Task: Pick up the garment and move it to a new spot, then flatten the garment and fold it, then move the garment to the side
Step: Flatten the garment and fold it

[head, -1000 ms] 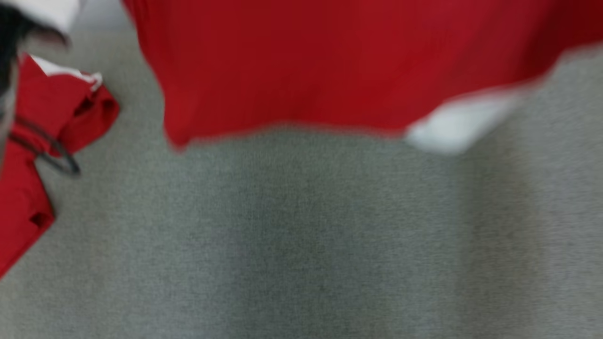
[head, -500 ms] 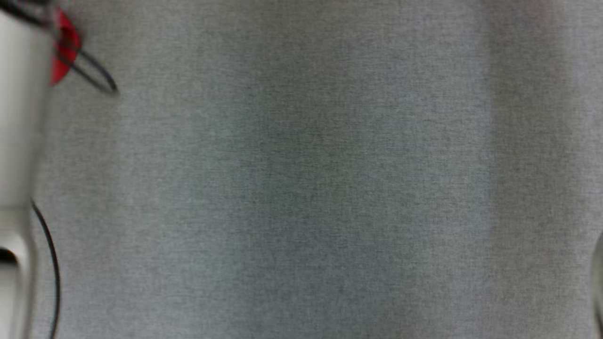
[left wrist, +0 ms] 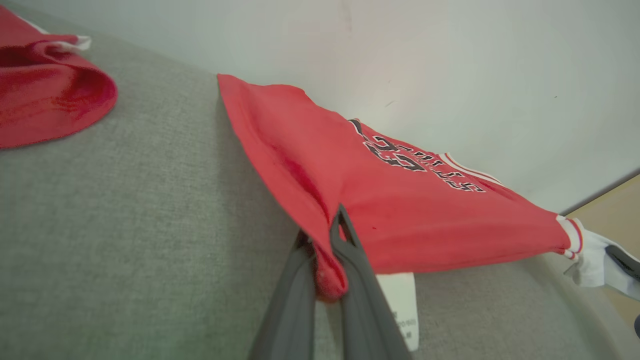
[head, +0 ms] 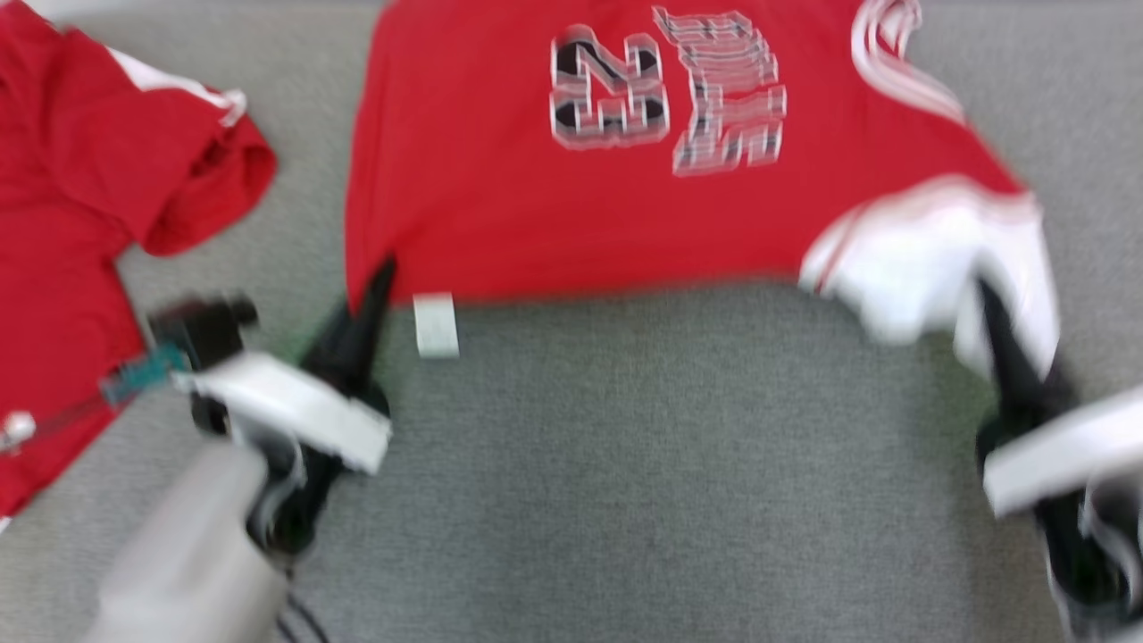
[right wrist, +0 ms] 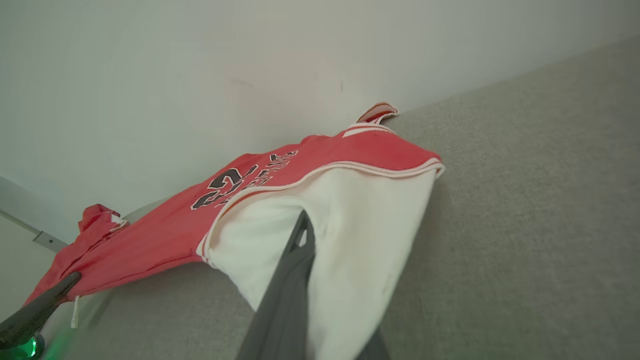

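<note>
Red jersey (head: pixel 571 214) was stretched over grey surface (head: pixel 625 464), near edge lifted. Red hem corner was pinched in left gripper (head: pixel 382 272), jaws clamped tight; white corner was pinched in right gripper (head: pixel 985 295), same deal. Second red garment (head: pixel 80 179) was seen off left.

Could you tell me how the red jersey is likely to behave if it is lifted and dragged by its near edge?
Probably floppy: the red jersey bunches in the left gripper and drapes limply around the right gripper. Likely light, since thin fingertip pinches hold its edge up. The grey fabric surface may drag on it and cause wrinkles.
</note>
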Robot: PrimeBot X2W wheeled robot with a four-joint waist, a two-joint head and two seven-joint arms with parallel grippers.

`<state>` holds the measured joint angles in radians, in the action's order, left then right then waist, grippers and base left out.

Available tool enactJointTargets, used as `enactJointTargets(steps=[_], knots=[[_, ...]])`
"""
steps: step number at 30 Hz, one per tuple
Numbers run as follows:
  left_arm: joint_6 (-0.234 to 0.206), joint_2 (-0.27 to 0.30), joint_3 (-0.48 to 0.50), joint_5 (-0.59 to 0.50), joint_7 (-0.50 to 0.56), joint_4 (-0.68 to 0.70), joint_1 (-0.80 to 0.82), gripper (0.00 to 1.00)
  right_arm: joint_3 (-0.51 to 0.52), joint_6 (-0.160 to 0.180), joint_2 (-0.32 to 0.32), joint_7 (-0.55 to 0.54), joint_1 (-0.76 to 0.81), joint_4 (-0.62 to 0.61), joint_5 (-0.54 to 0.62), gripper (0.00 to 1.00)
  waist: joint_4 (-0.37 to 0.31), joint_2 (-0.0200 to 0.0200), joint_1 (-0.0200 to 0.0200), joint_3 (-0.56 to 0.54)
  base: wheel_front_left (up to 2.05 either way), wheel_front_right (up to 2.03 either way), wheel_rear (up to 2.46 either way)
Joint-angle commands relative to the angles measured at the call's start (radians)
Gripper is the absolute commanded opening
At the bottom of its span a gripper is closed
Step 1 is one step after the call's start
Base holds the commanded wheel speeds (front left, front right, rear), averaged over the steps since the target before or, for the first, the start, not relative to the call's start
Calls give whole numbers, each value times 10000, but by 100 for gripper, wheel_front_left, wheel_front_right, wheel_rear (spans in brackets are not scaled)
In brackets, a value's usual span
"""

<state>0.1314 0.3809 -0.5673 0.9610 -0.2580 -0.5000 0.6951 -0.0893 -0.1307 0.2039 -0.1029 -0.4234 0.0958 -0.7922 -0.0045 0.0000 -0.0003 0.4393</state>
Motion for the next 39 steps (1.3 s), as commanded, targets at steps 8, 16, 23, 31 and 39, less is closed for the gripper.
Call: enactJointTargets(steps=[8,16,23,31,39], knots=[[-159,-96,-103,467,-56,876,-2874,0,-477,3,1019,-1261,3807,-933,-470,0,14,0,3,-1877,0,0,0],[-1118,717,-854,689,907,2822,-5800,0,-540,3,1498,-2165,6407,-1520,-639,0,-283,0,3,-2740,0,0,0],[-2165,1921,-888,1328,2399,4982,-7095,0,6,3,1970,-3365,7816,-2719,-594,0,-310,0,3,-2685,0,0,0],[-3204,2559,-57,2945,4500,6253,-6173,0,443,3,2238,-5592,6346,-3343,-504,0,-200,0,3,-2105,0,0,0],[-3727,3120,-86,3682,7071,6958,-4236,0,737,1,2498,-8134,4251,-3676,-323,0,174,0,3,-1469,0,0,0]])
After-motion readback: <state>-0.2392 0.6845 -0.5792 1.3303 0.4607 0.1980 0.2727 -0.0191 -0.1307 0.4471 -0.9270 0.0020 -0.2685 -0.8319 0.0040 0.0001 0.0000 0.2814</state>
